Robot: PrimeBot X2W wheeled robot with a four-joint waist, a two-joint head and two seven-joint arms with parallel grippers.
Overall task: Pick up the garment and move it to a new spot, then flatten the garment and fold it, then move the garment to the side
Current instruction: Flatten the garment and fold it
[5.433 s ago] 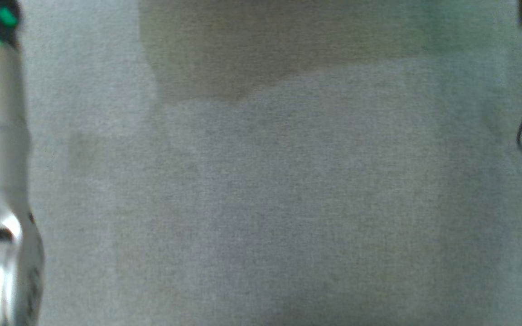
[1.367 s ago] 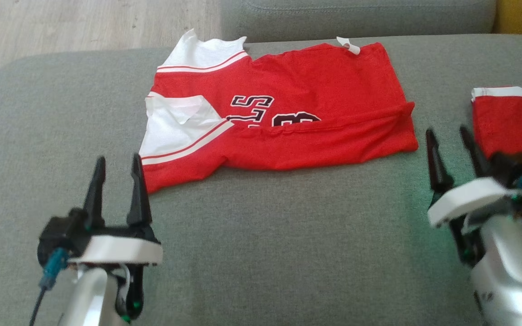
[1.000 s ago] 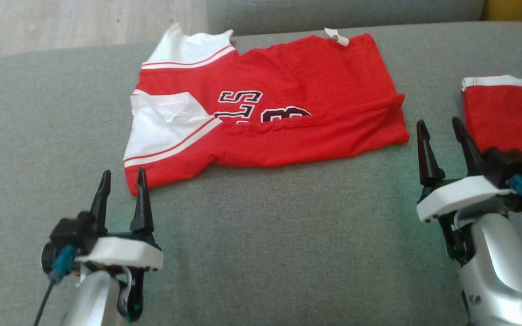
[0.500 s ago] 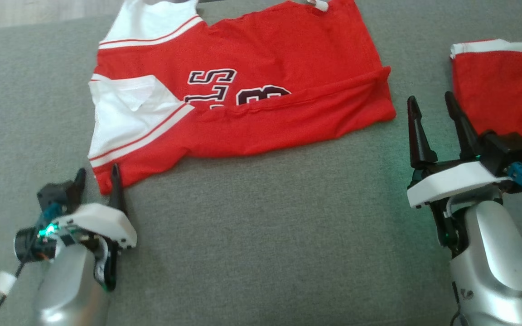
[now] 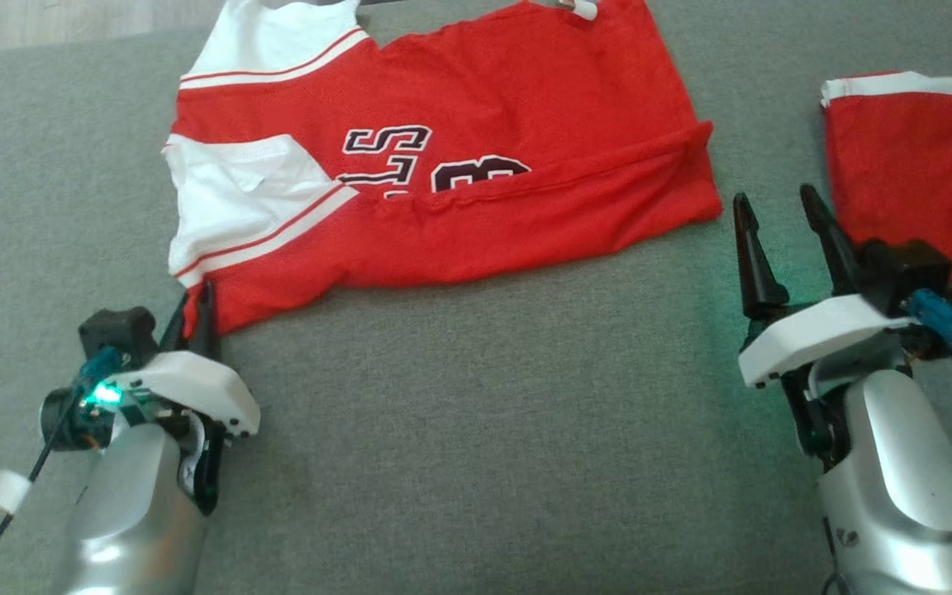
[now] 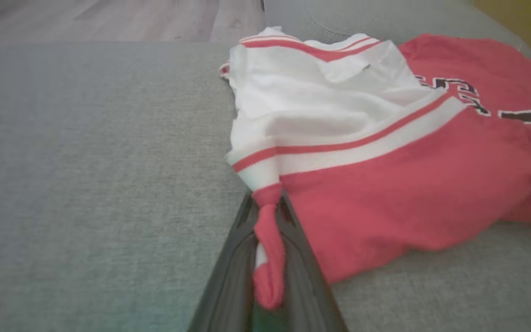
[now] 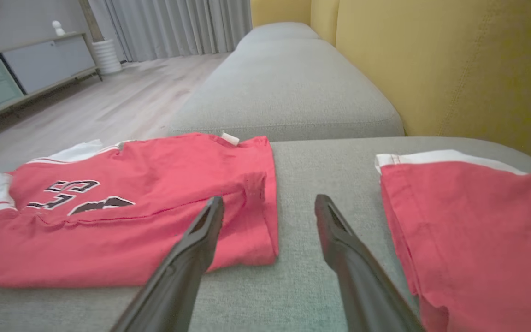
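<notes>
left gripper (image 5: 197, 293) at lower left, fingers pinched on garment (image 5: 525, 107) corner, right gripper (image 5: 772, 197) at lower right, fingers spread

jersey (image 5: 484, 223): soft matt knit cloth, red with white sleeve panels; the corner bunched between the left hand's fingers is limp.
sofa cushion (image 5: 476, 413): grey woven cloth, coarse and matt, under both hands.
left hand (image 5: 195, 289): dark, smooth fingers with a slight sheen, plastic by the look; white matt shell behind them.
right hand (image 5: 773, 196): like fingers and shell.
forearm (image 5: 897, 479): glossy silver, behind the right hand.
second red garment (image 5: 914, 165): matt cloth, just right of the right hand.
floor (image 7: 109, 101): pale wood planks, low sheen, far ahead of the right hand.
backrest (image 7: 454, 69): yellow matt cloth, stitched seams.
</notes>
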